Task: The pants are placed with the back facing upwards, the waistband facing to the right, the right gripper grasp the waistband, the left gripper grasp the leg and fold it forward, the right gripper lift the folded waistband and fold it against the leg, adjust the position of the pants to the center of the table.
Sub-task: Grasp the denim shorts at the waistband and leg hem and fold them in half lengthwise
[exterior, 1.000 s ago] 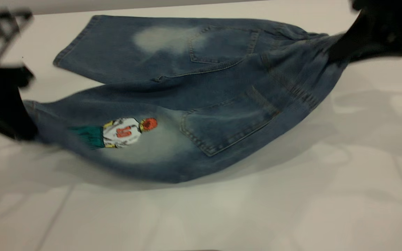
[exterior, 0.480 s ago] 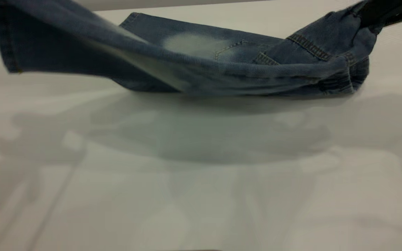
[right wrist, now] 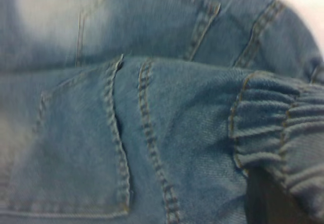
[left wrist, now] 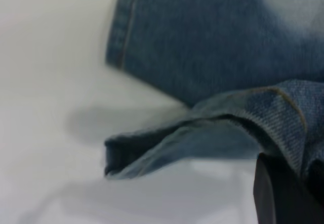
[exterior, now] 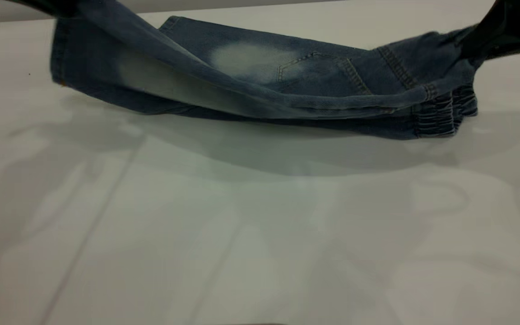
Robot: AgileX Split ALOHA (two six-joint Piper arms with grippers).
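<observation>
White table (exterior: 260, 234) carries the pants (exterior: 260, 67) across the upper frame. Left gripper (exterior: 48, 5), upper left, pinches the leg (exterior: 120, 76); right gripper (exterior: 490, 31), upper right, clamps the waistband (exterior: 440, 117). Lower both edges level, hems aligned.

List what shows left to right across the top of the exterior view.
Left tool holding the lifted leg → pale faded patch on the flat leg → back pocket → waistband → right tool gripping it, all over the table.
</observation>
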